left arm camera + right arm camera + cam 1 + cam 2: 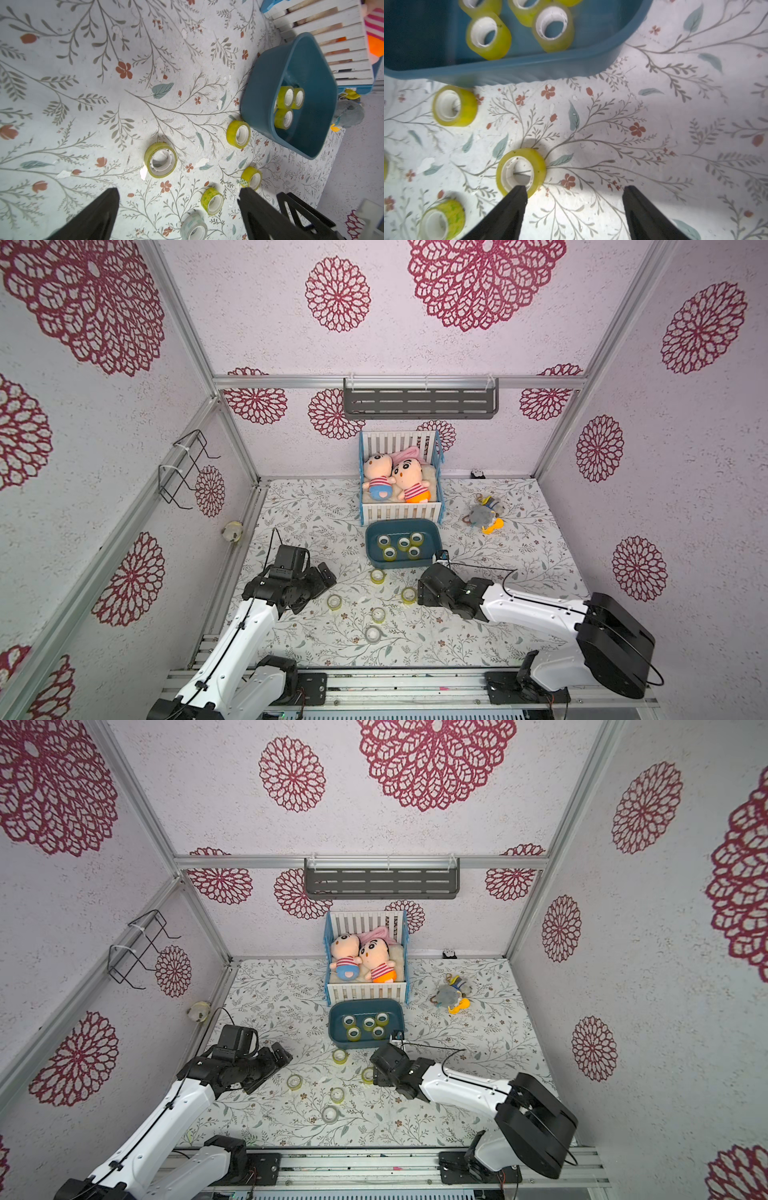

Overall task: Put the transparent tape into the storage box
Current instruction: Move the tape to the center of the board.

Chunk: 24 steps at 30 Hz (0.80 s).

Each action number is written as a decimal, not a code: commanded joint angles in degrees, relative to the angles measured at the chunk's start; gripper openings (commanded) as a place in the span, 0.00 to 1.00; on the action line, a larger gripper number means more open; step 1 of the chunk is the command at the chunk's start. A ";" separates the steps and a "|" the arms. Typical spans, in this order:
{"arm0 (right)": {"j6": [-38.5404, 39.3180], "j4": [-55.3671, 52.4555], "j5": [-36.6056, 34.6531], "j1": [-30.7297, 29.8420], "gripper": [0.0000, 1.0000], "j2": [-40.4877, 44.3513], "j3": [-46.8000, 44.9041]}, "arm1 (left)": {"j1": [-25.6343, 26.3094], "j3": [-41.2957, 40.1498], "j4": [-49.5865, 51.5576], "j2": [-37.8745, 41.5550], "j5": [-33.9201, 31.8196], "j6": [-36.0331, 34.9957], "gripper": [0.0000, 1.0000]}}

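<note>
Ten rolls of transparent tape were in sight. Five stood inside the storage box [395,564], clustered toward its middle, among them one roll [389,553] close to the near wall. The other five lay out on the floral table cloth [311,510] in front of the box. The roll nearest the box [377,576] sat just outside its near wall. Another roll [521,172] lay flat right at the tip of one finger of the right gripper [574,188], and that finger hid part of the roll's edge in the right wrist view, so contact could not be judged. The jaws there stood wide apart with only cloth between them, holding nothing. Three more rolls lay further toward the arms, the palest roll [373,634] nearest the front rail. The left gripper [178,190] was also spread wide and empty, over the cloth to the left of the loose rolls, with the largest-looking roll [161,160] just ahead of its fingers. Behind the box, touching or nearly touching its far wall, stood a white-slatted toy crib [401,512] holding two plush dolls [395,481], and a small grey and yellow plush toy [484,514] lay on the cloth to the crib's right.
</note>
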State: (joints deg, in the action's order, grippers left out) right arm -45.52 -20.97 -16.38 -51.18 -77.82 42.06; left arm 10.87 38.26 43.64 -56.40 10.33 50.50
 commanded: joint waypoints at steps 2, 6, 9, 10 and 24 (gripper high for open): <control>1.66 5.72 5.30 -1.01 0.79 3.81 -0.94 | 1.98 -1.86 -1.33 -1.66 0.18 4.49 0.97; 2.16 8.45 9.90 -3.62 0.73 0.58 0.34 | 2.80 -2.14 1.27 -2.82 -2.67 7.62 0.97; 2.46 7.72 9.68 -6.51 0.67 -4.28 3.39 | 3.34 -2.90 0.41 -3.12 -2.52 8.81 0.97; 2.48 7.83 9.58 -7.26 0.65 -5.91 4.14 | 3.60 -3.32 -0.30 -3.40 -2.24 9.15 0.97; 6.38 12.48 14.67 -10.47 0.70 -15.58 8.27 | 8.70 -2.83 -10.38 -17.29 2.66 9.59 0.97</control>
State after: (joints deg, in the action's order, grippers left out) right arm -41.54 -10.41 -3.57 -60.49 -91.96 48.40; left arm 18.39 34.20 36.80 -71.66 11.77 60.12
